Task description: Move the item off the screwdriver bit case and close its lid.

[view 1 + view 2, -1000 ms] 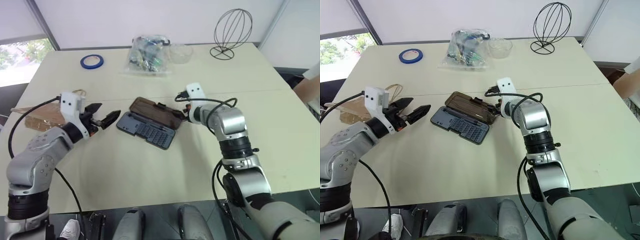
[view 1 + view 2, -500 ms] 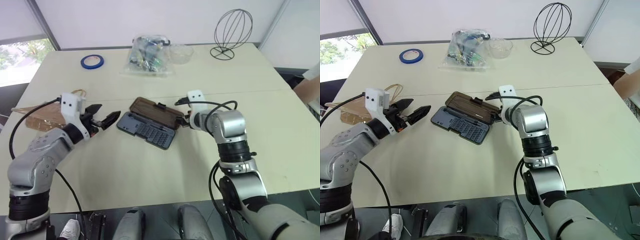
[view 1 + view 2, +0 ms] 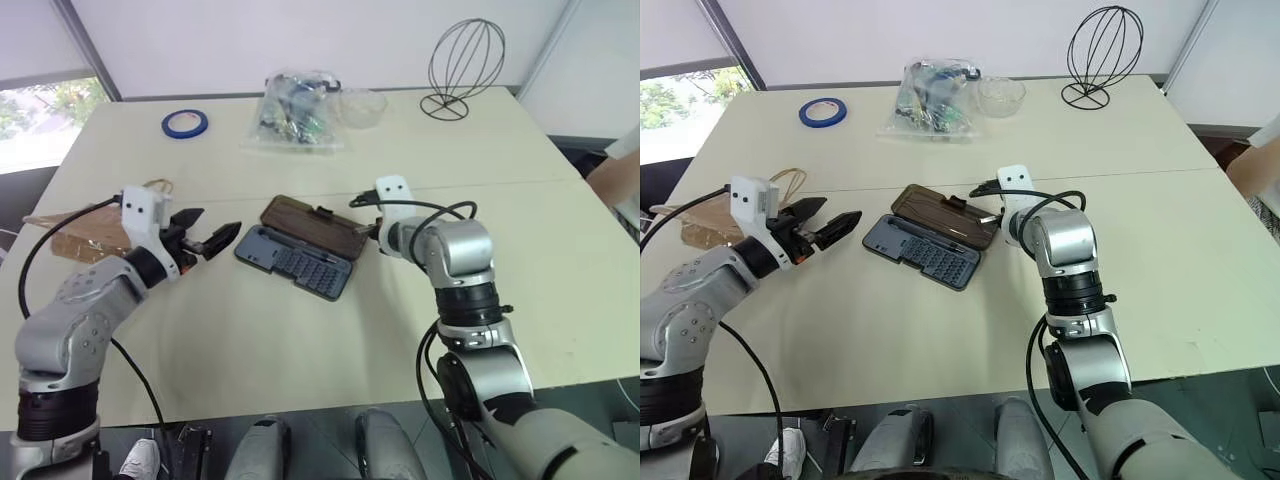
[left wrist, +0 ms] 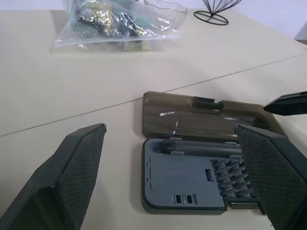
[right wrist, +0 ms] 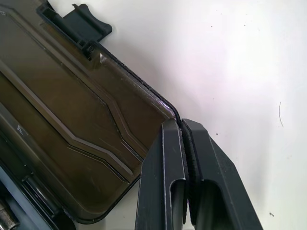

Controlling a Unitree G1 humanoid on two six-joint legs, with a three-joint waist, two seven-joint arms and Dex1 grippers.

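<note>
Kraft paper bag (image 3: 75,232) lies at the surface's (image 3: 300,340) far-left edge, off the case. My left hand (image 3: 208,240) hovers, fingers wide apart. Case (image 3: 295,260) centre, lid (image 3: 310,225) lying open. My right hand (image 5: 181,143), fingers pressed together, touches the lid's right corner.

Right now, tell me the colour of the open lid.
Smoky translucent brown lid, clearest in the right wrist view.

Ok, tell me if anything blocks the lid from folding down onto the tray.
Nothing visible does. The lid lies open flat on the table beside the tray, whose bits sit clear of any cover. The paper bag rests off to the robot's left. The right tool, shut, sits at the lid's corner.
</note>
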